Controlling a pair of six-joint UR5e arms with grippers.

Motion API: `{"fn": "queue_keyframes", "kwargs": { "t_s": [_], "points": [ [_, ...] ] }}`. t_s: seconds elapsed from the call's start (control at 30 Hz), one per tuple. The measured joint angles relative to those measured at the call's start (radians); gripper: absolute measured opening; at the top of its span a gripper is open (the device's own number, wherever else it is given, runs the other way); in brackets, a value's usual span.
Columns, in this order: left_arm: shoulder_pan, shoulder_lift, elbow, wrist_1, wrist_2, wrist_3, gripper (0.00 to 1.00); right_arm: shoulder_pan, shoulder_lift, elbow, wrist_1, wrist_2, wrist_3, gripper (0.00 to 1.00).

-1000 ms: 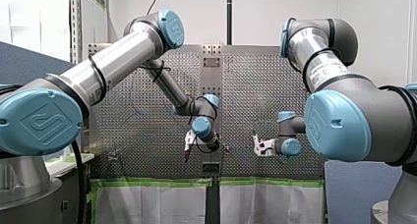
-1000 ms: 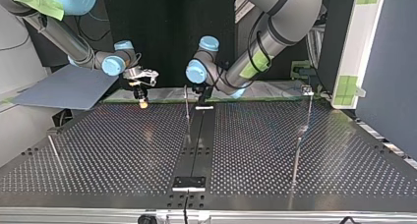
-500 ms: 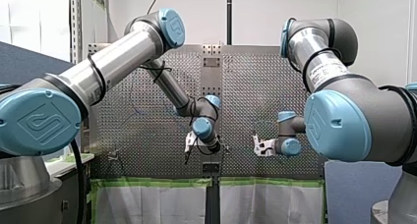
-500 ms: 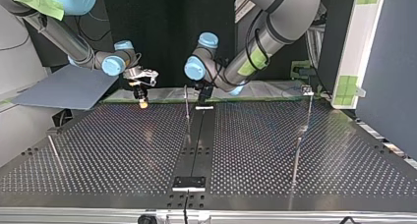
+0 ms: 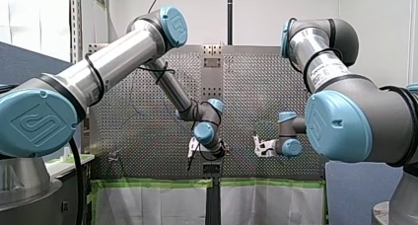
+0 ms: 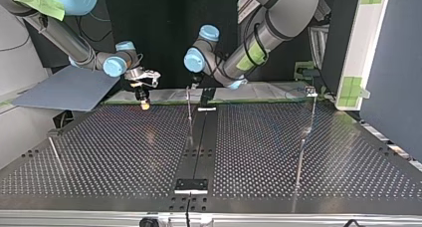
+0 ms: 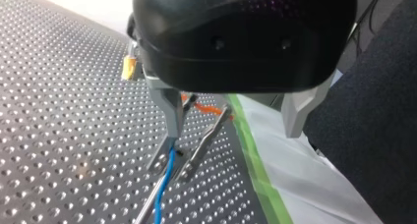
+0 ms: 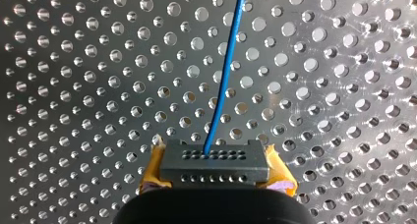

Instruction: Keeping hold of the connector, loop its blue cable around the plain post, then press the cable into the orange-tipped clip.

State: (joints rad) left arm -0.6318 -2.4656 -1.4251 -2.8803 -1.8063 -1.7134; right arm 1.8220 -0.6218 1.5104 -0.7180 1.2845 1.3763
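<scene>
Perforated metal surface (image 6: 298, 152), with green tape (image 7: 255, 170) along the edge nearest the arms. Both arms sit low over that edge.

My right gripper (image 6: 144, 101): closed, yellow pads (image 8: 152, 174) clamped on either side of the black connector (image 8: 215, 161). Connector held just above the surface. Blue cable (image 8: 223, 71) leaves the connector's face and runs straight ahead of the gripper, over the holes.

My left gripper (image 7: 232, 134): metal fingers (image 7: 169, 113) spread wide, nothing held. Cable passes right at the tip of one finger, up above the surface. Orange-tipped clip (image 7: 211, 133) stands between the two fingers, just beside the cable. The right gripper's yellow pad shows beyond it.

Progress (judgement):
- Hold on connector: in place.
- Loop around the plain post: cannot confirm, as no view shows the cable's path round it.
- Seating in clip: looks unfinished. Cable appears beside the clip, not visibly inside it.
- Left to do: press the cable in, likely with the left finger nearest it.
</scene>
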Motion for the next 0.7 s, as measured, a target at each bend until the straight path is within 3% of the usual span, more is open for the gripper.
{"fn": "queue_keyframes", "kwargs": {
  "t_s": [0.23, 0.7],
  "points": [
    [-0.014, 0.0, -0.01, 0.033, -0.003, 0.0, 1.0, 0.0, 0.001, 0.0, 0.0, 0.0, 0.0, 0.0],
    [-0.017, 0.0, -0.011, 0.034, -0.014, 0.001, 1.0, 0.0, 0.001, 0.0, 0.003, 0.0, 0.0, 0.0]
  ]
}}
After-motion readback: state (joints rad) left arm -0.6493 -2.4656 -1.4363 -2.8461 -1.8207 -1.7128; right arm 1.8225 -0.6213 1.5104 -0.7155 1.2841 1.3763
